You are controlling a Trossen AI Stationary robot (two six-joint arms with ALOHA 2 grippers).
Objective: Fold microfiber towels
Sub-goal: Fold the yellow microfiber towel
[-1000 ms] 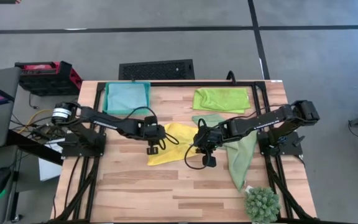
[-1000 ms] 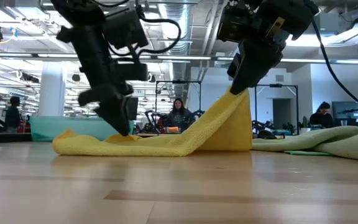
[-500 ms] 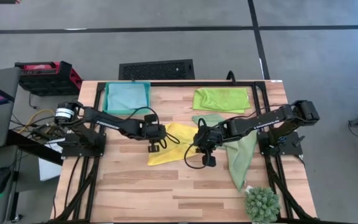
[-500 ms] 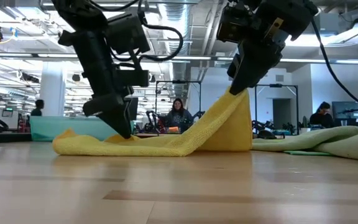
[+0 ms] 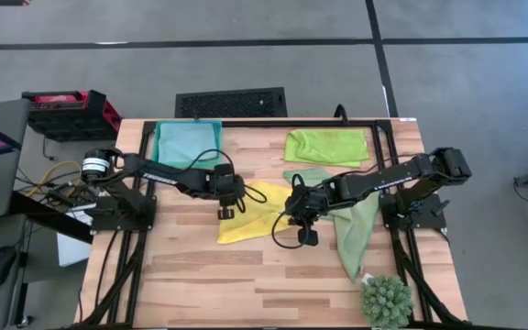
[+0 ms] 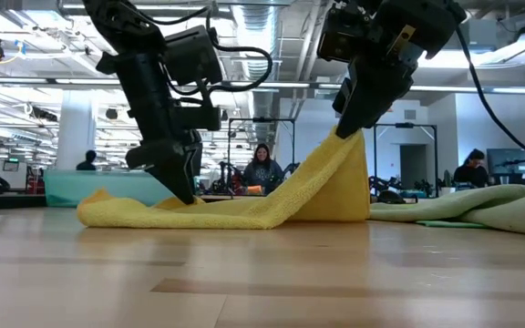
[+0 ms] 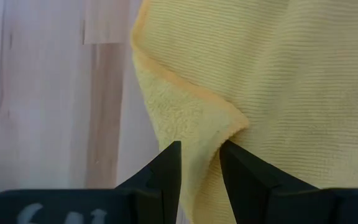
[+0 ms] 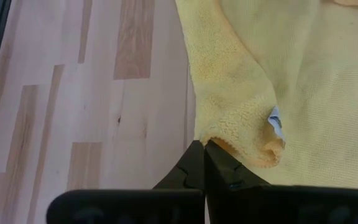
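Note:
A yellow towel [image 5: 246, 225] lies on the middle of the table, with its right corner raised. My right gripper [image 5: 291, 214] is shut on that corner. My left gripper [image 5: 225, 212] stands open at the towel's left edge, fingers pointing steeply down. In the left wrist view a puckered fold of that edge [image 7: 219, 134] lies just ahead of the gap between its fingers [image 7: 201, 158]. A sage green towel [image 5: 356, 229] lies crumpled at the right. A lime green towel [image 5: 328, 147] lies flat at the far right. My right gripper pinches a folded-over bit of the yellow towel's edge [image 8: 219, 144] at its right corner between its two shut fingers, coming from above at a slant. That corner [image 6: 346, 137] is lifted clear. The cloth slopes down slack from it to the rest, which lies on the table. My left gripper: whether its fingertips [image 6: 185, 193] touch the towel, I cannot tell.
A teal-green tray [image 5: 188, 142] sits at the far left of the table. A small spiky green plant [image 5: 385, 301] stands at the near right corner. Bare wood lies along the near edge and at the near left. People show in the room beyond the table.
My left gripper has gone a little toward the table's far edge along the yellow towel's left edge, with its finger gap unchanged. The towel and my right gripper have kept still.

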